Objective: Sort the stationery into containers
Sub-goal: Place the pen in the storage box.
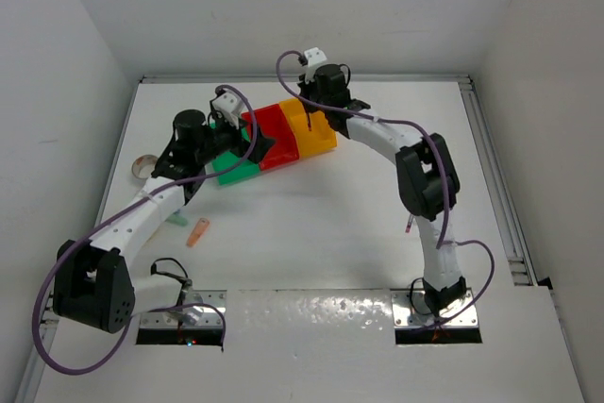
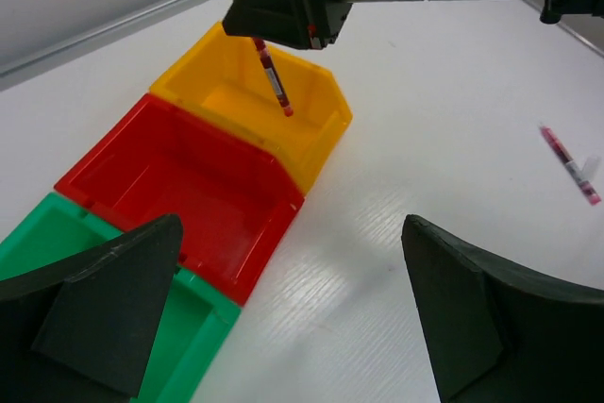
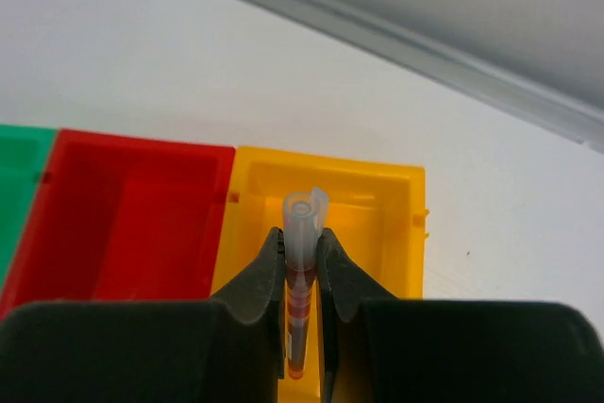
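Note:
Three joined bins stand in a row: green (image 1: 236, 172), red (image 1: 274, 143), yellow-orange (image 1: 316, 134). My right gripper (image 1: 310, 109) is shut on a thin red pen (image 3: 302, 219), which hangs upright, tip down, over the yellow-orange bin (image 3: 377, 209). The held pen (image 2: 274, 77) also shows in the left wrist view above that bin (image 2: 236, 92). My left gripper (image 1: 243, 148) is open and empty, raised beside the green (image 2: 57, 252) and red (image 2: 170, 186) bins. A second red pen (image 2: 569, 164) lies on the table. A clear tape roll (image 1: 143, 166), an orange stub (image 1: 197, 231) and a teal stub (image 1: 177, 219) lie at the left.
White walls close the table at the back and both sides. A raised rail (image 1: 491, 158) runs along the right edge. Purple cables (image 1: 250, 125) loop over both arms. The second pen (image 1: 409, 225) lies beside the right arm's forearm.

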`<state>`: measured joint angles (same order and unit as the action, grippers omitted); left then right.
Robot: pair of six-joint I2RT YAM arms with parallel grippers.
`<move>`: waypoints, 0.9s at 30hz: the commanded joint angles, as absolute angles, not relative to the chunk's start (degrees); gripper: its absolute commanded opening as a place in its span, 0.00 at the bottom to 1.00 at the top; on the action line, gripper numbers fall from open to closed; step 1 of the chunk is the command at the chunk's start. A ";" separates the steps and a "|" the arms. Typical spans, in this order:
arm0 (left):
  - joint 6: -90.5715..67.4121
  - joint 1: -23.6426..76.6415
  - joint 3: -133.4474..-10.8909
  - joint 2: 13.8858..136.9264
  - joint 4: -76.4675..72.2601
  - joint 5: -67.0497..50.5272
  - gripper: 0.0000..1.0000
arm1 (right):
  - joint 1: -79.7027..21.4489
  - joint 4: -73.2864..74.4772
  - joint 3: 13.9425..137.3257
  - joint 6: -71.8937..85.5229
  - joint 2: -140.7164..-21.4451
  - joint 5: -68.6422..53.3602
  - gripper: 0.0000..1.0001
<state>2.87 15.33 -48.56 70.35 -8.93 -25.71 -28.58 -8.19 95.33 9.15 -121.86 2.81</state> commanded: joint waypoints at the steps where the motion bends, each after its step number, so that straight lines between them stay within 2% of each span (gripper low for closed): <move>1: 3.96 13.80 -47.64 68.64 -8.26 -23.29 1.00 | -28.83 -3.17 100.72 7.03 -125.58 5.19 0.00; 18: 3.87 13.10 -46.84 70.23 -10.63 -23.82 1.00 | -29.00 -0.53 102.48 10.98 -134.29 6.58 0.00; 21: 4.04 13.01 -46.84 70.14 -10.72 -23.56 1.00 | -28.48 -0.53 103.09 12.56 -135.26 7.47 0.04; 27: 4.22 13.01 -46.76 70.23 -11.77 -23.38 1.00 | -27.86 -2.37 102.48 13.54 -135.00 7.91 0.23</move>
<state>3.25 13.76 -46.89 70.50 -8.29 -23.40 -28.34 -0.80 101.19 12.32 -135.02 6.70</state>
